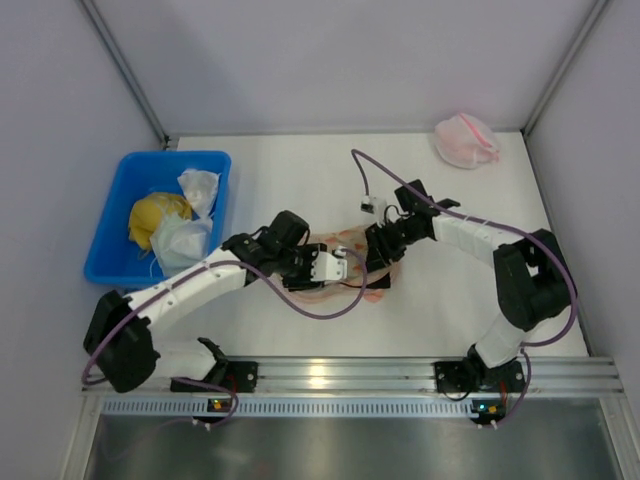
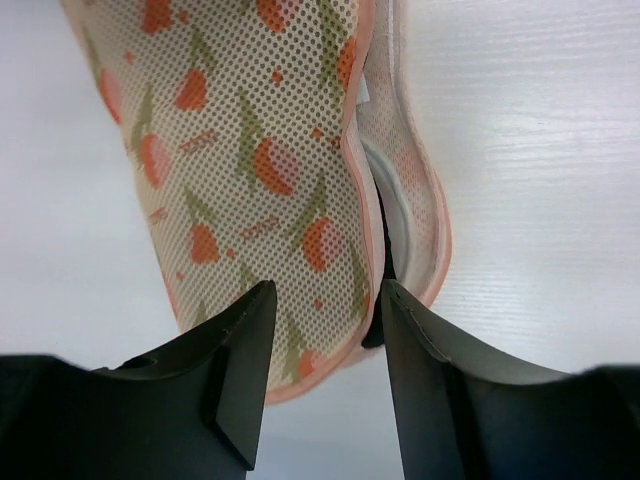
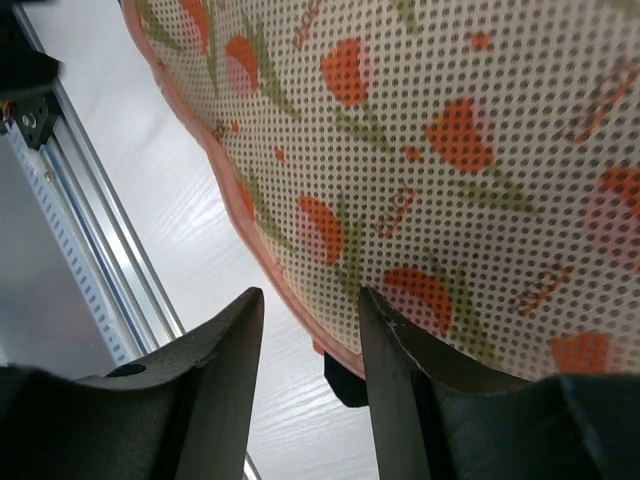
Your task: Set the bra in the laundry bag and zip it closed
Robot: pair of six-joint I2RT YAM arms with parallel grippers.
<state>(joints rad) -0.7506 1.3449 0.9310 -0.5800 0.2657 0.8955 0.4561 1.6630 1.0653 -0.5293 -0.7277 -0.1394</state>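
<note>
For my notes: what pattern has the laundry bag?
Laundry bag: red-orange flowers, green stems, beige mesh; best in right wrist view.

both arms met over the bag (image 1: 348, 240) at mid-table, the left gripper (image 2: 325, 300) from the left and the right gripper (image 3: 310, 310) from the right; no passage lay between them. bag mesh filled the left fingers' gap; a strip of table (image 1: 300, 170) showed between the right fingers. a purple cable (image 1: 320, 312) looped across the bag's near side. the bin (image 1: 175, 156) blocked the far left; a pink bundle (image 1: 467, 140) sat in the far right corner. open table lay between those two and right of the bag. walls (image 1: 330, 60) closed three sides, a rail (image 1: 400, 372) the near edge.
</note>
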